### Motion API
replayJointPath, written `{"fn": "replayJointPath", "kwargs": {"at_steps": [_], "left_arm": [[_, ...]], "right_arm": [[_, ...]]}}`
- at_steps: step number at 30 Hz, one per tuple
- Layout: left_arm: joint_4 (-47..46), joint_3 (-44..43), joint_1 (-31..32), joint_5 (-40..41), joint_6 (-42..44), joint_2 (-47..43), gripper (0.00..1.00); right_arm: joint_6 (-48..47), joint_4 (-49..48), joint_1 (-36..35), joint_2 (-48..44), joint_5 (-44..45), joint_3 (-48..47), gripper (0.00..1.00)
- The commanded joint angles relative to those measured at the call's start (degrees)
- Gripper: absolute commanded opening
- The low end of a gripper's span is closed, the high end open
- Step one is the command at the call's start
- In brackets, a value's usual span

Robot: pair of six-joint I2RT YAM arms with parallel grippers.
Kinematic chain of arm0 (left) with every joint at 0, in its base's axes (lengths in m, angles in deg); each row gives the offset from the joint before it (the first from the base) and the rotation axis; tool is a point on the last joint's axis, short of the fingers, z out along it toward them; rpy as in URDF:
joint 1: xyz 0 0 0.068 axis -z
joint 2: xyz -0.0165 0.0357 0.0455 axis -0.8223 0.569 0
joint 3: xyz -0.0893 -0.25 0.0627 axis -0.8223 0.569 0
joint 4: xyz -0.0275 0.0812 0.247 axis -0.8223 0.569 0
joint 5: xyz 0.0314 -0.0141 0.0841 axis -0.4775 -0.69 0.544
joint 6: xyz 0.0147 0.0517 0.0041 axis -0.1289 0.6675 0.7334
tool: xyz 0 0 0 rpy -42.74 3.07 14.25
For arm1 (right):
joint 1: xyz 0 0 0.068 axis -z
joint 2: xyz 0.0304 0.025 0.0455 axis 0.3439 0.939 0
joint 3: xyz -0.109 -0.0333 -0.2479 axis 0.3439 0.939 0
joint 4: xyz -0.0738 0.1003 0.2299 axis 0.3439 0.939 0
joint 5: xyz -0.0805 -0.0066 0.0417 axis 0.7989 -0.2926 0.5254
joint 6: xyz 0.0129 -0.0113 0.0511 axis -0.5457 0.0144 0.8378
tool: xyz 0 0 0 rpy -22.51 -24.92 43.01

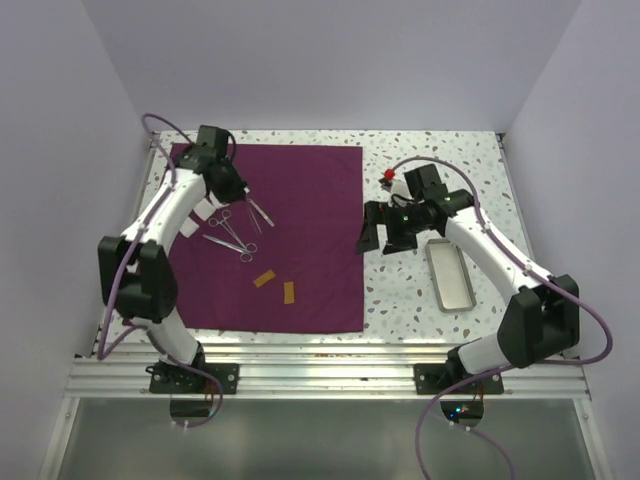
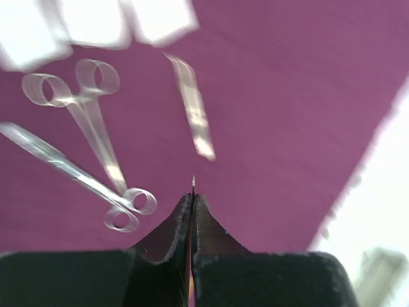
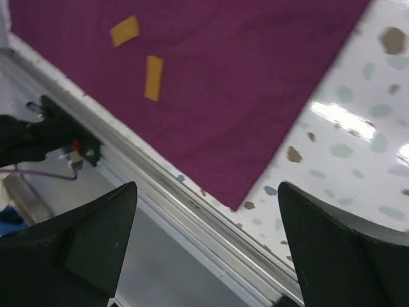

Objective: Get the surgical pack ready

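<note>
Looking down at the plum-purple cloth (image 1: 310, 230), I see it spread flat as a large square on the left and middle of the speckled desk (image 1: 400, 300). Its near right corner lies close to the metal rail (image 1: 320, 360) at the desk's near edge. Plain pale walls close in the left, far and right sides.

On the cloth's left half lie two ring-handled instruments (image 1: 232, 240), a slim metal tool (image 1: 262, 211) just right of them, and some white packets (image 1: 200, 215) partly under the left arm. Two small orange strips (image 1: 265, 278) sit nearer to me. A narrow silver tray (image 1: 448, 277) rests on the bare desk, right of the cloth and apart from it.

The left fingers (image 1: 243, 192) are above the far left part of the cloth, beside the slim tool, and pressed together. My left wrist view shows a thin bright sliver at their tip, and I cannot tell what it is.

The right fingers (image 1: 370, 235) hang over the cloth's right edge, spread wide and holding nothing. The right wrist view shows the cloth's corner and the rail between them.

The left wrist picture is smeared, so the instruments are soft-edged there. A small red item (image 1: 388, 177) by the right arm is too small to identify.
</note>
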Motion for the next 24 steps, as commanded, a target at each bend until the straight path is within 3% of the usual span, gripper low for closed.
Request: {"fn": "replayJointPath", "kwargs": {"at_steps": [1,3,6,9,13,24], "left_arm": [[-11.07,11.35,1.42,-23.01,6.04,-9.6,0.0],[-21.01,17.0,2.3,-35.15,4.73,-15.12,0.0],[-34.02,28.42,4.32,-44.07,-0.72,-21.1,0.0],[-38.53,31.17,6.6,-45.68,-2.22,-24.46,0.0],[-39.23,32.32,8.01,-45.42,-3.54,-27.02,0.0],[-43.71,34.96,11.7,-44.54,-8.11,-28.43,0.0]], "right_arm": [[2.22,-10.82,-2.2,1.37,-15.68,-2.11,0.96],[5.91,-15.41,-4.3,2.25,-21.73,-2.29,0.96],[11.44,-23.85,-8.17,4.18,-25.97,-2.72,0.95],[17.86,-33.59,-10.9,6.03,-26.43,-1.42,0.91],[24.62,-39.58,-13.01,7.43,-25.02,0.61,0.89],[30.7,-45.04,-15.3,9.11,-19.13,3.51,0.72]]}}
